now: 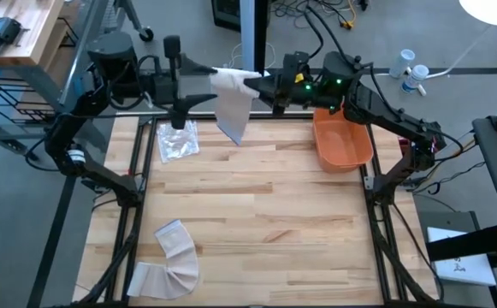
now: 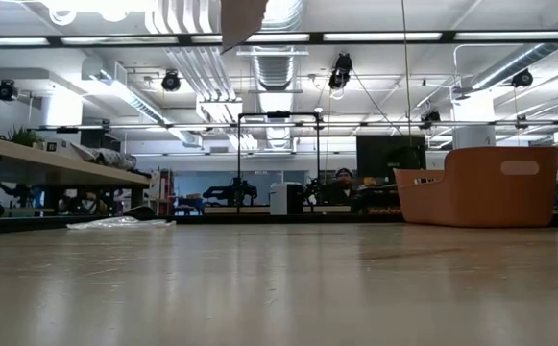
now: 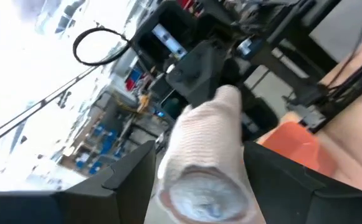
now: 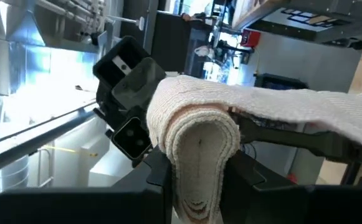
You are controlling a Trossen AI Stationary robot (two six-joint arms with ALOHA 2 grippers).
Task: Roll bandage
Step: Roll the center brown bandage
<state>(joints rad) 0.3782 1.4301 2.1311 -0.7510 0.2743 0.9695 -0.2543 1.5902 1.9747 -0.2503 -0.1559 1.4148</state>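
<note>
A beige bandage roll (image 1: 231, 79) hangs high above the table's far edge between my two grippers. Its loose tail (image 1: 235, 118) hangs down from it; only the tail's lower end (image 2: 243, 21) shows at the top of the low view. My left gripper (image 1: 216, 79) comes level from the table's left and is part open around one end of the roll. My right gripper (image 1: 252, 85) comes from the right and is shut on the other end. Each wrist view shows the other gripper just beyond the roll. My left gripper has the roll's end (image 3: 209, 193) between its two fingers (image 3: 131, 180), one on either side of the round roll. The fingers come level from the table's left and lie along the roll. The roll is lifted clear of the table. My right gripper pinches the roll's other end (image 4: 199, 155) between its two fingers, and that end is squeezed flat. The fingers come about level from the table's right. The tail (image 4: 305, 109) leaves the roll over its outer turn and hangs slack.
An orange bin (image 1: 342, 141) stands at the table's far right. A clear plastic wrapper (image 1: 178, 139) lies at the far left, below the left arm. A second bandage (image 1: 173, 257), partly unrolled, lies near the front left corner. The table's middle is bare wood.
</note>
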